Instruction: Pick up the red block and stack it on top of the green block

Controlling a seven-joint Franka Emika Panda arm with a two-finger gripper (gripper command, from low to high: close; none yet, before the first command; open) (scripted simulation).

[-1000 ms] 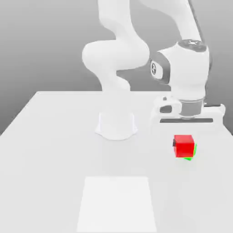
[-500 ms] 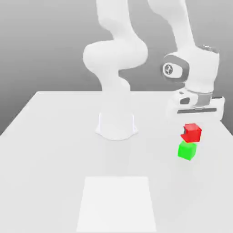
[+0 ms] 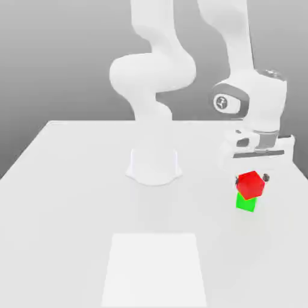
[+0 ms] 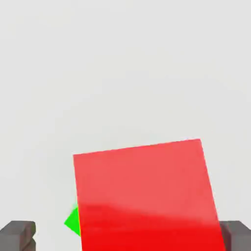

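Above the pale table (image 3: 78, 210), the end effector (image 3: 252, 179) has opened wide; red block (image 3: 249, 184) now tilts.

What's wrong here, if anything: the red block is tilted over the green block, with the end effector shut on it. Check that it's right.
Not shut: the end effector is open, with a gap beside the red block in the hand view. The rest stands.
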